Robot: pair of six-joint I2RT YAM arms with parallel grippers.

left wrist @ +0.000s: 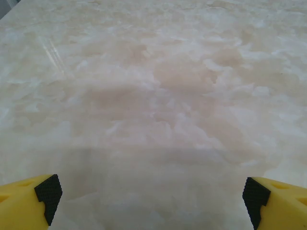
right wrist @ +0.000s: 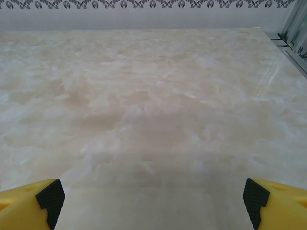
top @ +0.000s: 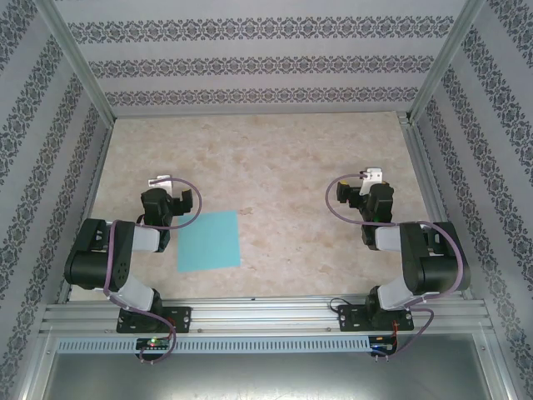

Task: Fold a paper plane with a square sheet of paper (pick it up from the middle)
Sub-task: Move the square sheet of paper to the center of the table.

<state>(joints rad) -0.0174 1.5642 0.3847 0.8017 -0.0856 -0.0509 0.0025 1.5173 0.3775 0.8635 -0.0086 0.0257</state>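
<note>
The left claw (top: 177, 199) is released: in its wrist view (left wrist: 152, 196) the two yellow fingers with black pads (left wrist: 48, 192) stand at the far corners of the picture, with the cream, marble-patterned bench (left wrist: 153, 96) showing between them. The right claw (top: 353, 191) is released too, its black pads (right wrist: 50, 196) spread just as wide over the same pale surface (the patterned back wall (right wrist: 153, 5) runs along the top of that view).

From above, the square sheet of paper (top: 210, 241) lies flat on the bench at about 5 o'clock from the left claw, just beside it; whether its near corner touches a finger I cannot tell. The sheet is turquoise-blue, unfolded, and turned slightly off square to the bench edge. From the right claw it sits at about 8 o'clock, well apart. The two claws point towards 12 o'clock, the right one at 3 o'clock from the left.
</note>
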